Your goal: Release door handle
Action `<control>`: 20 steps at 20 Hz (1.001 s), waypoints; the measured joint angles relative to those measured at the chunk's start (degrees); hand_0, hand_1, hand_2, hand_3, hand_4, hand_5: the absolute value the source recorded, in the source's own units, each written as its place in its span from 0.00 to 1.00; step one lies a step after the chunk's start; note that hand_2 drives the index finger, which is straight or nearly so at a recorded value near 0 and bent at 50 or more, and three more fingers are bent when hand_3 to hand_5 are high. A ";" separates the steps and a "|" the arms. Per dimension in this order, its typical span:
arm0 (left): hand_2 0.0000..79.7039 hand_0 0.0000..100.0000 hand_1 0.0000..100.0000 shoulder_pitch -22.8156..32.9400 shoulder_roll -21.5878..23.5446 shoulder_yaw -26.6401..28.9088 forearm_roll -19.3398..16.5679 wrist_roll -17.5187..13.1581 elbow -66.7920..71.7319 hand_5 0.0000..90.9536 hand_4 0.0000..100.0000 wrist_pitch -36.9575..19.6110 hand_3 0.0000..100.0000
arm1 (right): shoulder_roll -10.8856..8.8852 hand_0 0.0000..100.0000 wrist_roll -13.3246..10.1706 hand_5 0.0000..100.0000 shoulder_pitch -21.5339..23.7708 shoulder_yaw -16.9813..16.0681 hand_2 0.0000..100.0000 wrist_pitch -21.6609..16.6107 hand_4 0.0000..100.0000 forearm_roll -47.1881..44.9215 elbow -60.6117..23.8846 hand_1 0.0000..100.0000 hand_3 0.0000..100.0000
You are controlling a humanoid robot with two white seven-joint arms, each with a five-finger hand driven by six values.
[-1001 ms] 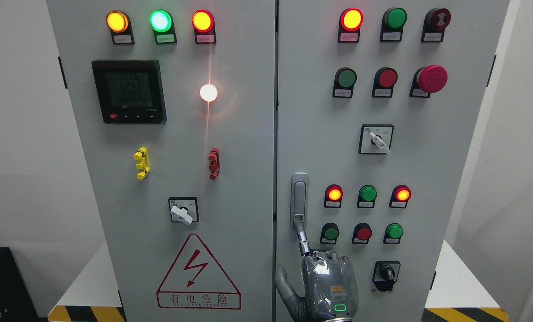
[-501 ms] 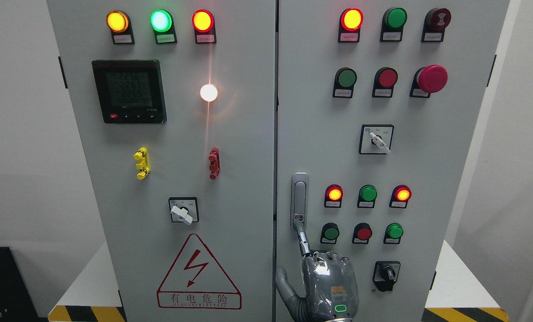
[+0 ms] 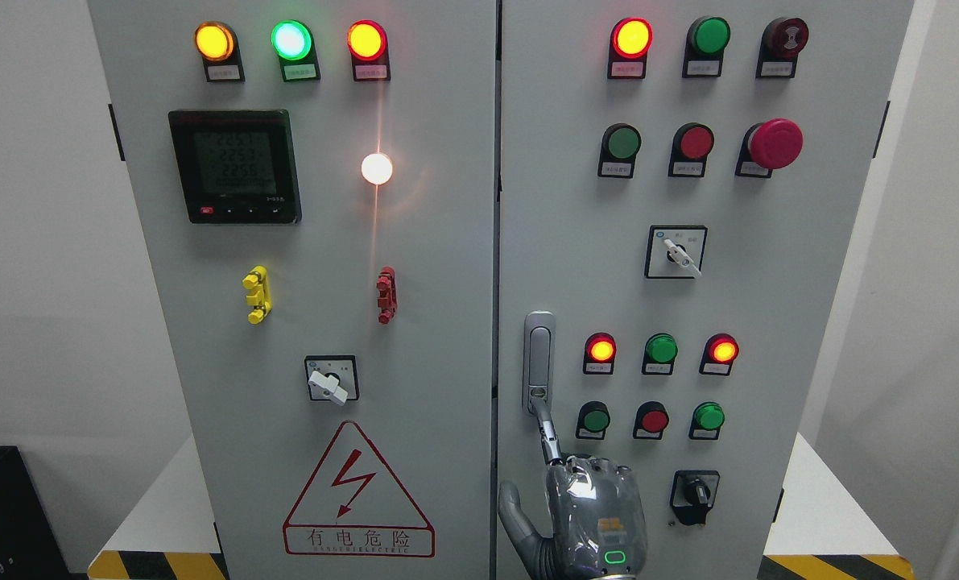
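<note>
Door handle [image 3: 539,360], a silver vertical lever, sits on the right door of the grey electrical cabinet [image 3: 447,322], just left of the lit red indicator lamp [image 3: 601,350]. Below the handle, the right hand [image 3: 588,515] rises from the bottom edge; its index finger [image 3: 547,431] is extended, tip touching the handle's lower end, while the other fingers are curled and grip nothing.

plain white walls [image 3: 36,242] stand far out to either side of the hand, evenly lit. low to its left, a dark box [image 3: 0,507] sits in the corner. yellow-and-black hazard stripes [image 3: 153,564] edge a white platform [image 3: 161,499] flanking the hand on both sides.
</note>
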 measured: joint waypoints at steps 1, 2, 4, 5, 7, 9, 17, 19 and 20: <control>0.00 0.12 0.56 0.00 0.00 0.00 0.00 0.00 0.00 0.00 0.00 0.00 0.00 | 0.00 0.56 0.00 1.00 0.00 -0.02 0.00 0.03 0.94 0.00 0.11 0.29 0.92; 0.00 0.12 0.56 0.00 0.00 0.00 0.00 0.00 0.00 0.00 0.00 0.00 0.00 | 0.00 0.56 0.00 1.00 0.00 -0.05 0.00 0.07 0.94 0.00 0.22 0.29 0.92; 0.00 0.12 0.56 0.00 -0.01 0.00 0.00 0.00 0.00 0.00 0.00 0.00 0.00 | 0.00 0.56 -0.11 1.00 0.00 -0.09 0.00 0.12 0.94 0.00 0.42 0.29 0.92; 0.00 0.12 0.56 0.00 -0.01 0.00 0.00 0.00 0.00 0.00 0.00 0.00 0.00 | 0.00 0.56 -0.15 1.00 0.01 -0.10 0.00 0.15 0.94 0.00 0.51 0.29 0.92; 0.00 0.12 0.56 0.00 -0.01 0.00 0.00 0.00 0.00 0.00 0.00 0.00 0.00 | 0.00 0.56 -0.17 1.00 0.04 -0.13 0.00 0.18 0.94 0.00 0.65 0.29 0.92; 0.00 0.12 0.56 0.00 -0.01 0.00 0.00 0.00 0.00 0.00 0.00 0.00 0.00 | 0.00 0.56 -0.20 1.00 0.06 -0.17 0.00 0.19 0.94 0.00 0.77 0.29 0.92; 0.00 0.12 0.56 0.00 -0.02 0.00 0.00 0.00 0.00 0.00 0.00 0.00 0.00 | 0.00 0.56 -0.30 1.00 0.15 -0.23 0.00 0.31 0.94 -0.02 1.08 0.29 0.92; 0.00 0.12 0.56 0.00 -0.02 0.00 0.00 0.00 0.00 0.00 0.00 0.00 0.00 | 0.00 0.56 -0.32 1.00 0.12 -0.24 0.00 0.31 0.94 -0.02 1.13 0.29 0.92; 0.00 0.12 0.56 0.00 -0.02 0.00 0.00 0.00 0.00 0.00 0.00 0.00 0.00 | 0.00 0.56 -0.32 1.00 0.10 -0.24 0.00 0.31 0.94 -0.02 1.15 0.29 0.92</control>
